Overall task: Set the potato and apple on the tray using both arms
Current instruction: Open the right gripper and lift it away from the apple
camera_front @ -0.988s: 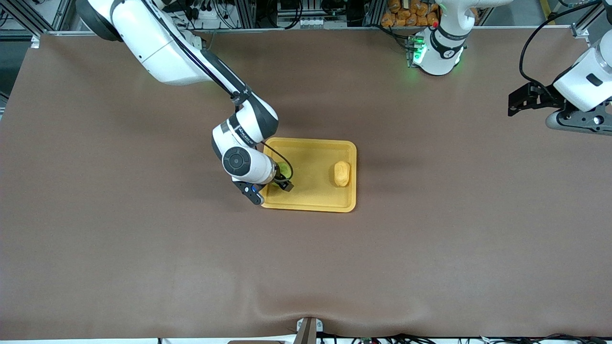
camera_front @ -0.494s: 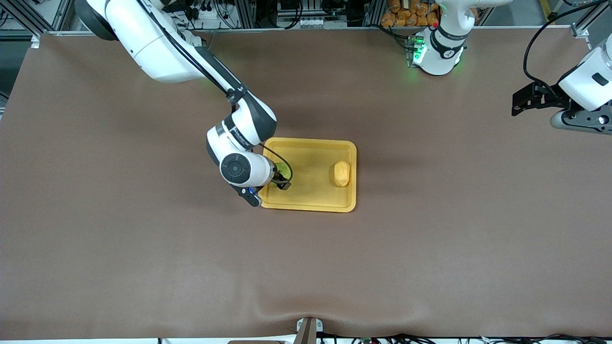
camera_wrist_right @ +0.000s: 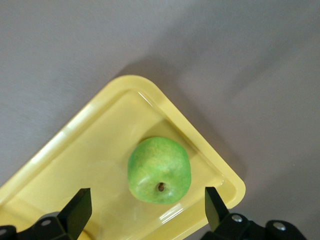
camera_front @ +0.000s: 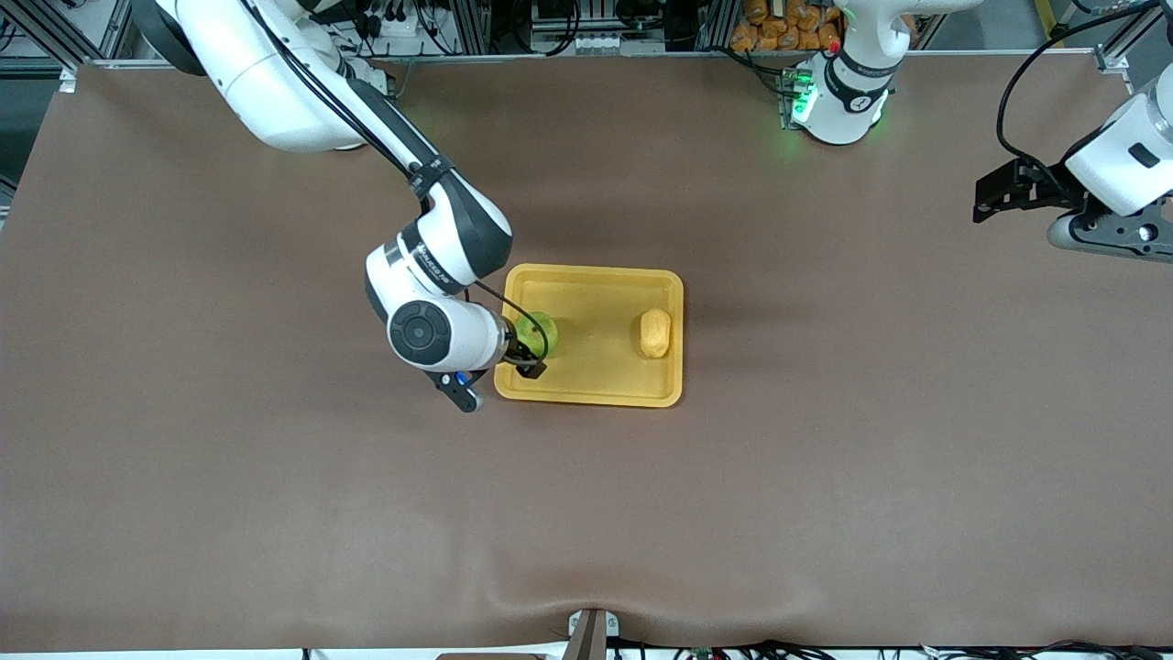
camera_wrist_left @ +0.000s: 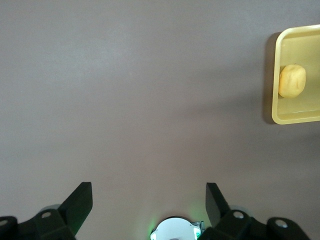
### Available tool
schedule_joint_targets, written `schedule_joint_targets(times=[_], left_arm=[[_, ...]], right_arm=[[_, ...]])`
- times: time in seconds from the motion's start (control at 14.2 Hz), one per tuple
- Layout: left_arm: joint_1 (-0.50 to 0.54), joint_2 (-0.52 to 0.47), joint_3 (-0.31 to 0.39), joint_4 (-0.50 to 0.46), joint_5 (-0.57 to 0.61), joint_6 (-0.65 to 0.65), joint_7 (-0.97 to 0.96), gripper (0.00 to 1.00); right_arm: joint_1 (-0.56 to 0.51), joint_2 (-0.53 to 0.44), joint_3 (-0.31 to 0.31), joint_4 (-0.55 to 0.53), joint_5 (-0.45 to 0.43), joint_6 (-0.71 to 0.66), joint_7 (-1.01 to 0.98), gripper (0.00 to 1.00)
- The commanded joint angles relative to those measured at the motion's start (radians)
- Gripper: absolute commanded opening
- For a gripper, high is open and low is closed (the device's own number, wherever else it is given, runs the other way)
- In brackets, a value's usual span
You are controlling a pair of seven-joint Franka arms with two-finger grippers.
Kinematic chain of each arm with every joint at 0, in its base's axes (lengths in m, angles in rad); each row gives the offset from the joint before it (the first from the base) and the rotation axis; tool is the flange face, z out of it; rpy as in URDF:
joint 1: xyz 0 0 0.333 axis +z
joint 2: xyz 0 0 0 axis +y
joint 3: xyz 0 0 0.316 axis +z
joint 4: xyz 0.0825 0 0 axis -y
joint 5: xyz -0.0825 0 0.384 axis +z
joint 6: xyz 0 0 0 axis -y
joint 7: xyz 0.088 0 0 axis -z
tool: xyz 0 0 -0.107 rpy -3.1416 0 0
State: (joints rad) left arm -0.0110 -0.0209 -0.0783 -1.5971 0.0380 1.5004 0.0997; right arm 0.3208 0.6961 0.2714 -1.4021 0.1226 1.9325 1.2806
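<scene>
The yellow-orange tray [camera_front: 596, 374] lies mid-table. The green apple [camera_front: 537, 327] rests on it at the end toward the right arm, stem dimple up. The yellow-tan potato [camera_front: 654, 333] rests on it at the end toward the left arm. My right gripper [camera_front: 524, 359] hangs over the tray's edge beside the apple, open and empty. In the right wrist view the apple [camera_wrist_right: 160, 170] sits in the tray's corner [camera_wrist_right: 95, 150], just ahead of the open gripper [camera_wrist_right: 147, 199]. My left gripper [camera_front: 992, 194] waits open over bare table at the left arm's end. Its wrist view shows the gripper [camera_wrist_left: 147, 194], potato [camera_wrist_left: 292, 81] and tray [camera_wrist_left: 300, 114].
The left arm's base [camera_front: 838, 101] glows green at the table's back edge; it also shows in the left wrist view [camera_wrist_left: 175, 231]. A pile of orange objects [camera_front: 779, 23] lies past that edge. Brown mat [camera_front: 586, 513] surrounds the tray.
My right gripper has drawn back from the apple toward the right arm's end of the table, uncovering the apple on the tray. The left arm has barely shifted.
</scene>
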Motion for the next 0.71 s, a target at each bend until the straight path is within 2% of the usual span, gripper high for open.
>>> schedule_joint_targets(times=[0.0, 0.21, 0.64], left_arm=[[0.000, -0.001, 0.000, 0.008, -0.021, -0.011, 0.008, 1.00], [-0.001, -0.001, -0.005, 0.009, -0.020, -0.009, 0.000, 1.00], [0.003, 0.001, 0.003, 0.012, -0.033, -0.006, 0.000, 1.00]], right_arm=[[-0.038, -0.091, 0.006, -0.037, -0.007, -0.014, -0.085, 1.00], [-0.088, -0.176, 0.002, -0.075, -0.009, -0.020, -0.249, 1.00], [-0.153, -0.384, -0.001, -0.213, -0.012, -0.021, -0.259, 1.00]])
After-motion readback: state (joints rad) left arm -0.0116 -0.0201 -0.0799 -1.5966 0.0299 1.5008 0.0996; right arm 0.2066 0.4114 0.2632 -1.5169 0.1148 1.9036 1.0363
